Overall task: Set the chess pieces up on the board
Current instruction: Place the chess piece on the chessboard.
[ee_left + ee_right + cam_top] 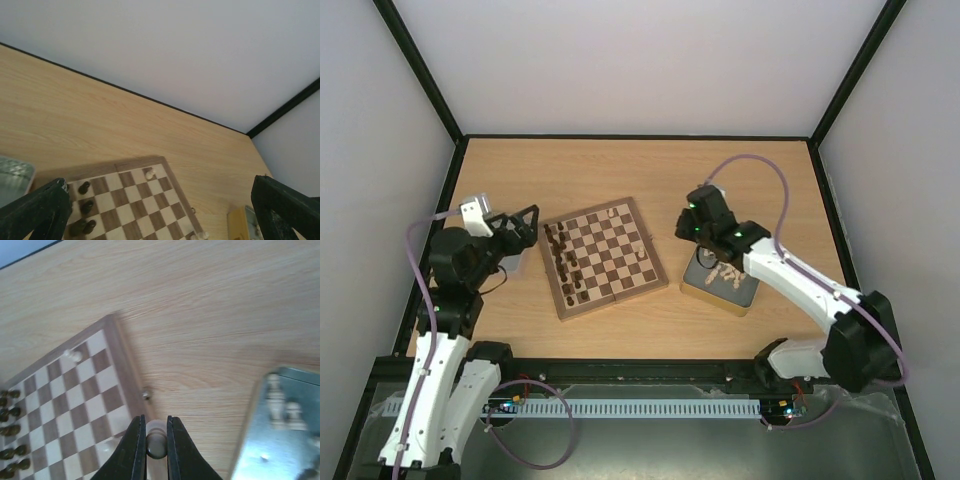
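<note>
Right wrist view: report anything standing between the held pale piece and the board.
Nothing visible does. The right gripper, shut on the pale piece, hangs close beside the board at its border, and only bare table shows between them.

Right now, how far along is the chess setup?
Roughly halfway. Done: the dark pieces stand in two rows along one side of the board, and two pale pieces are on it. In hand: the right gripper clamps a pale piece. Left: other pale pieces wait in the tin.
</note>
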Robot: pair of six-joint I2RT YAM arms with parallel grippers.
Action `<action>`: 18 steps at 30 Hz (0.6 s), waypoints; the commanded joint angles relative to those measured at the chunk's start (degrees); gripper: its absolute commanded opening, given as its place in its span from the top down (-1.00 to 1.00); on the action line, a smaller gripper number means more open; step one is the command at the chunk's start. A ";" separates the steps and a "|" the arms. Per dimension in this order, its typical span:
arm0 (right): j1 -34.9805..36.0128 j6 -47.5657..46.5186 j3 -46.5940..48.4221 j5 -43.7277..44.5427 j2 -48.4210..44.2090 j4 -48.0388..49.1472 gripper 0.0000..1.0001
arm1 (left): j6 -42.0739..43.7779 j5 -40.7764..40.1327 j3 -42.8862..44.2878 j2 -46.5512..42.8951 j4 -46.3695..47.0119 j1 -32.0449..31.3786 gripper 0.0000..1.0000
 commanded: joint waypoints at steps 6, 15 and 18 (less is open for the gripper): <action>9.68 -1.88 13.12 4.12 16.35 2.71 0.95 | 5.29 -7.69 0.94 -7.35 -12.39 -0.05 -0.99; 11.89 -4.57 26.31 3.65 35.82 4.12 0.95 | 6.74 -7.08 -1.39 -10.59 -10.71 -0.05 -0.99; 11.98 -5.98 35.23 1.98 43.31 -1.16 0.95 | 6.73 -6.44 -1.51 -10.64 -10.42 -0.05 -0.99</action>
